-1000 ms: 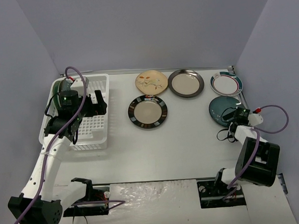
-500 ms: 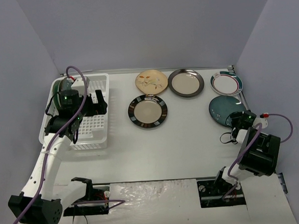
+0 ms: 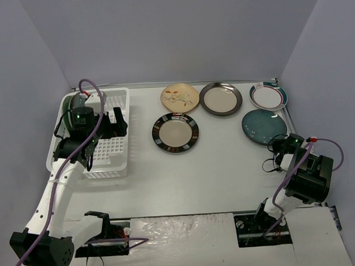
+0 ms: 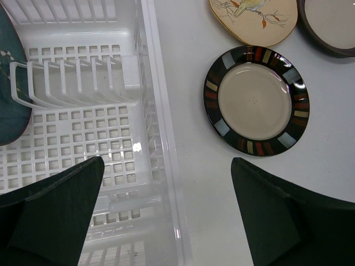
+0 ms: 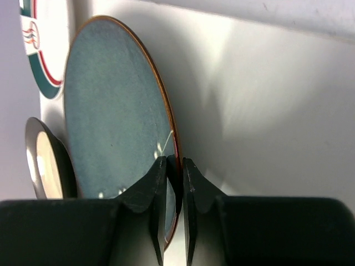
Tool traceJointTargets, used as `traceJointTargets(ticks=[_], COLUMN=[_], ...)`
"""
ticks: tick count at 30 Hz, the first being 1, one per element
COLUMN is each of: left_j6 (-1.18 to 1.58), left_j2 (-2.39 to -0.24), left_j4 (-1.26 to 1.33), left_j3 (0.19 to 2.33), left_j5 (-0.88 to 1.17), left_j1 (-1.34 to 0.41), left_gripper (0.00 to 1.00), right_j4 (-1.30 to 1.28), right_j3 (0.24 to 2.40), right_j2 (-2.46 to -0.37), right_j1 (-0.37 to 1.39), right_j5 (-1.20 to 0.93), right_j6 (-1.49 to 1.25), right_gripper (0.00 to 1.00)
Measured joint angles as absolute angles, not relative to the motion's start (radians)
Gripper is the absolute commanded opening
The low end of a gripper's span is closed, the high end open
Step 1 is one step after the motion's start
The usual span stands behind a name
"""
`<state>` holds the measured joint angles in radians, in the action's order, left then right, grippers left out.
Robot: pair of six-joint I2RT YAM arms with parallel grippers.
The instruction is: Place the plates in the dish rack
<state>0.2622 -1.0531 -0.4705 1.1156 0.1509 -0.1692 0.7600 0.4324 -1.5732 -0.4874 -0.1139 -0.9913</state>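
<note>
My right gripper [image 3: 278, 147] [image 5: 175, 162] is shut on the near rim of a dark blue plate [image 3: 263, 126] [image 5: 111, 111] at the right of the table. Three more plates lie flat: a tan floral one [image 3: 180, 97], a dark-rimmed beige one [image 3: 221, 99] and a beige one with a patterned dark rim [image 3: 175, 133] [image 4: 255, 100]. A white plate with a teal-red rim [image 3: 268, 96] lies behind the blue one. The white dish rack [image 3: 121, 100] [image 4: 161, 111] stands at the left and holds an upright teal plate [image 4: 8, 105]. My left gripper [image 3: 110, 126] [image 4: 167, 163] hangs open over the rack's right wall.
The row of upright dividers [image 4: 66, 83] stands in the rack beside the teal plate. The side wall runs close on the right of the white plate and my right arm. A cable [image 3: 326, 140] loops off the right wrist.
My right gripper has closed onto the dark blue plate's rim, and the plate has shifted a little away and to the left. The left arm has stayed still.
</note>
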Motion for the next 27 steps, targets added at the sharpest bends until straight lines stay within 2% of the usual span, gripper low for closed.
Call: traceJointTargets(ticks=[6,18,23,27], left_j6=[0.262,0.262,0.262,0.262], left_j2=[-1.053,-1.053,-1.053,-1.056], left_j4=[-0.47,-0.467,-0.466,-0.466], left_j3=[1.116,1.115,1.114,1.114], left_j5=[0.149,0.149,0.149,0.149], left_j1=[-0.169,-0.169,-0.169,-0.169], left_gripper=[0.97,0.97,0.97,0.97], right_j4=[0.715,0.635,0.626,0.65], right_j3=[0.42,0.318,0.315,0.349], right_j2=[-1.557,-1.424,-1.418,-1.473], right_j1=[-0.461,-0.262,-0.254,-0.255], right_j5=[-0.143,-0.28,-0.327,-0.38], right_j6=[-1.008,-0.979,-0.921,-0.872], right_gripper=[0.0,0.0,0.15,0.32])
